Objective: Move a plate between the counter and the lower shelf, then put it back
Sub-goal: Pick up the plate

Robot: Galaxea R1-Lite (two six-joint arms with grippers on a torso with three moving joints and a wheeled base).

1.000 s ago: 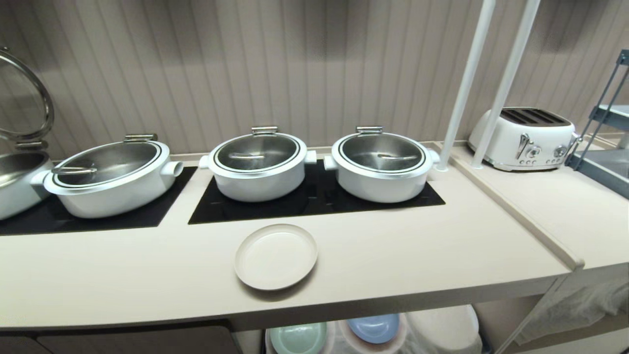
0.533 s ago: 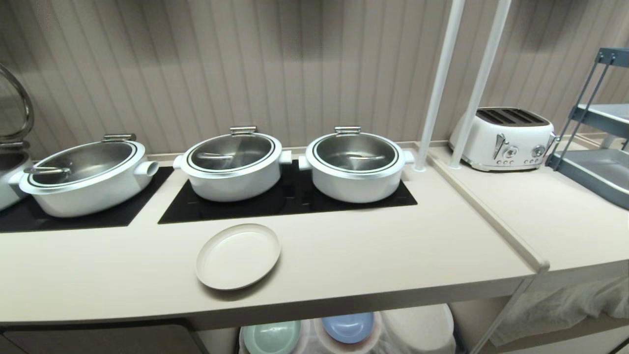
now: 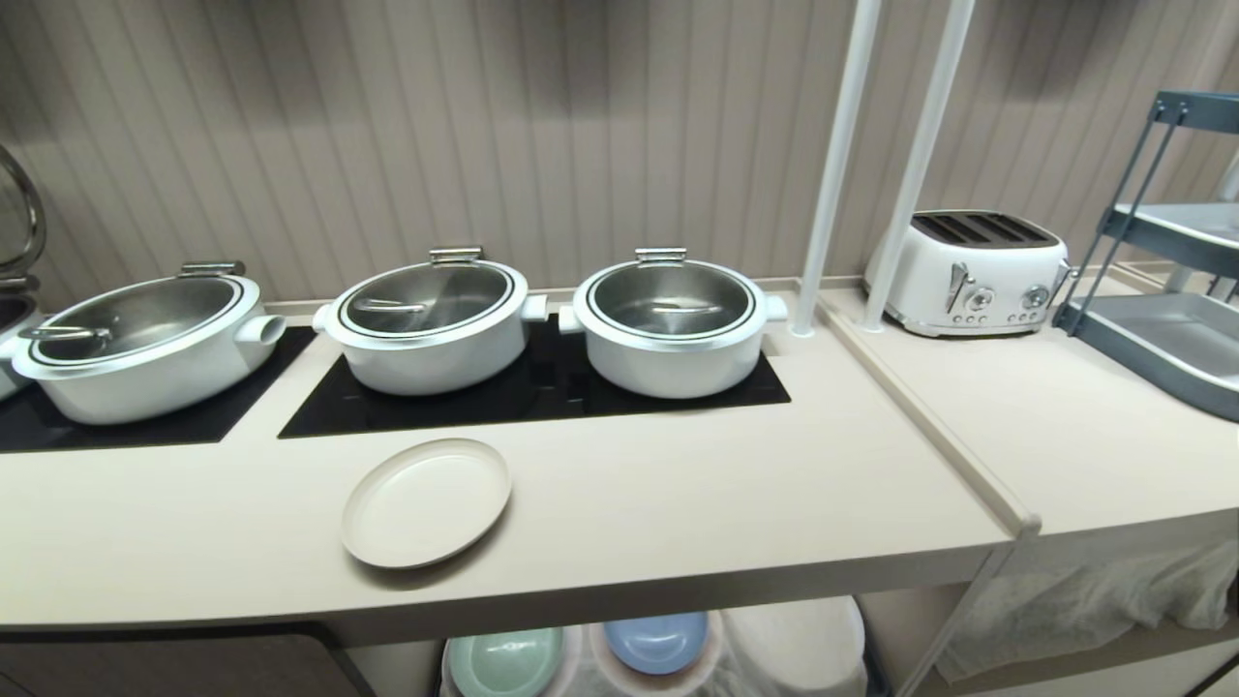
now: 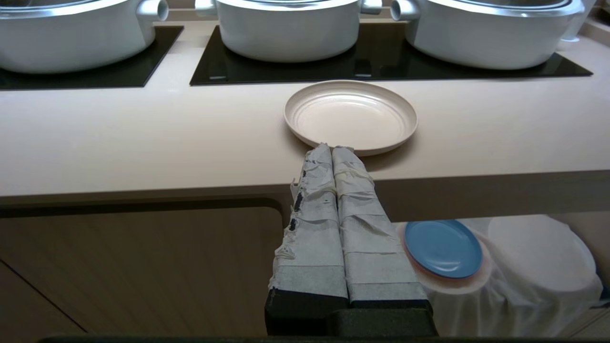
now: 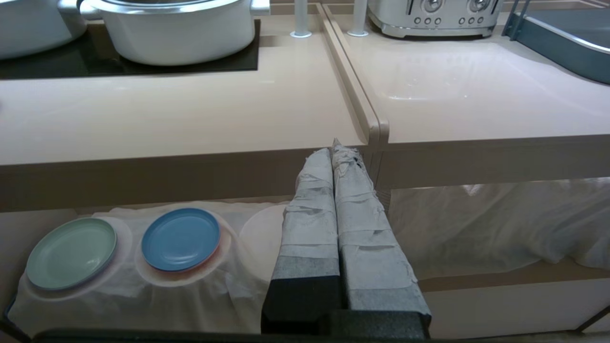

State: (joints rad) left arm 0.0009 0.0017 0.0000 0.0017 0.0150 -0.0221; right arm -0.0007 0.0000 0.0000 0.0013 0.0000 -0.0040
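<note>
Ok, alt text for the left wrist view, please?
The shut left gripper points at the cream plate lying on the beige counter, short of its near rim. Three white pots stand behind; a blue plate sits on the cloth-draped lower shelf.

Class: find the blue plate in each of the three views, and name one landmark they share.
Head view: blue plate at the bottom edge, under the counter.
Left wrist view: blue plate low down, beside the shut left gripper.
Right wrist view: blue plate next to the mint-green plate.
Shared landmark: the counter's front edge.
</note>
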